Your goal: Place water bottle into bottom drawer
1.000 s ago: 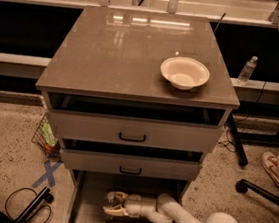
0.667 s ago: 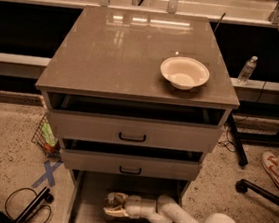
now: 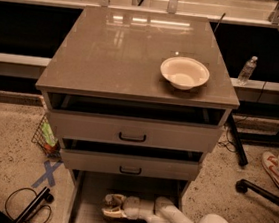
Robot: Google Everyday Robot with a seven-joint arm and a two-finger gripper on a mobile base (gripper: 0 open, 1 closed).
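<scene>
now the gripper (image 3: 110,206), low at six o'clock inside the bottom drawer (image 3: 87,204), seems clamped on the water bottle (image 3: 114,200). the placing step looks nearly done; next, release and withdraw toward five o'clock.

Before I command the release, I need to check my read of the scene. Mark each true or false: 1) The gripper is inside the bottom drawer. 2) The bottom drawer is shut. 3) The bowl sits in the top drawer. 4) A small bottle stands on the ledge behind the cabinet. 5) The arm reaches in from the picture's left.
1) True. The gripper is low inside the bottom drawer.
2) False. It stands open, with its floor in view.
3) False. The bowl rests on the cabinet top, near the right front corner.
4) True. The small bottle stands upright on the ledge at the picture's right.
5) False. The arm comes in from the lower right.
</scene>
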